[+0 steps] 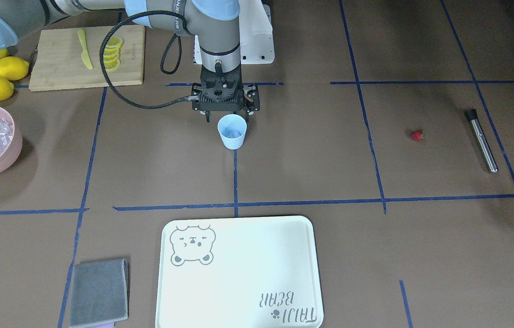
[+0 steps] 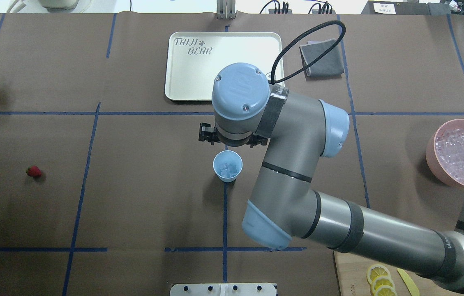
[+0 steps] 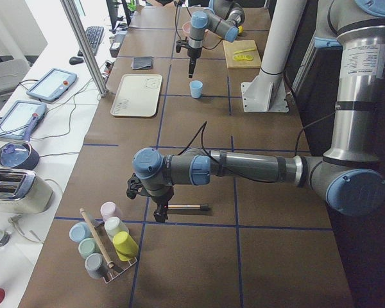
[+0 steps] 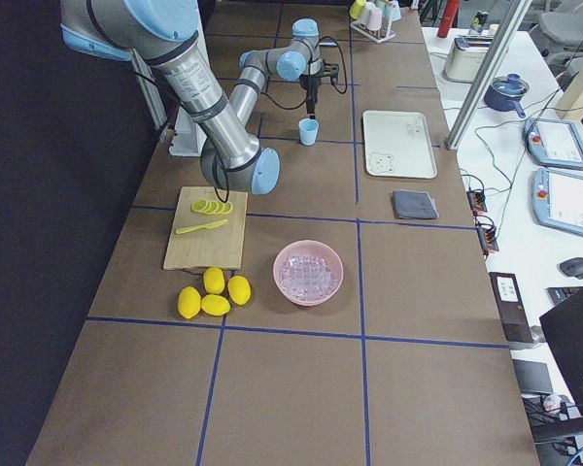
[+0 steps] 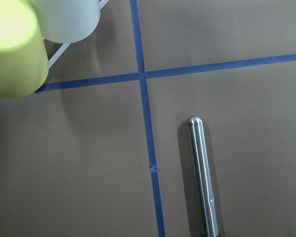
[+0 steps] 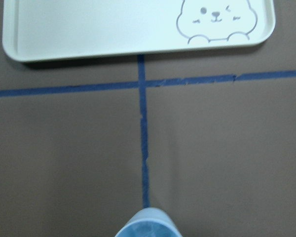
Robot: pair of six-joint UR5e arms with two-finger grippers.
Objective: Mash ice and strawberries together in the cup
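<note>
Ice [image 2: 228, 168] in cup [image 1: 232, 141]; strawberry [image 2: 33, 171] well apart.

You see the cup [image 6: 148, 226] rim at the near edge — blue tape lines [image 6: 143, 138] cross beyond it, then the cream tray [image 6: 89, 29], its bear face [image 6: 216, 19] at right.

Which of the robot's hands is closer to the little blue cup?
Right. Its right hand hangs just above the cup; the left hand is far off to the side, over the metal muddler.
</note>
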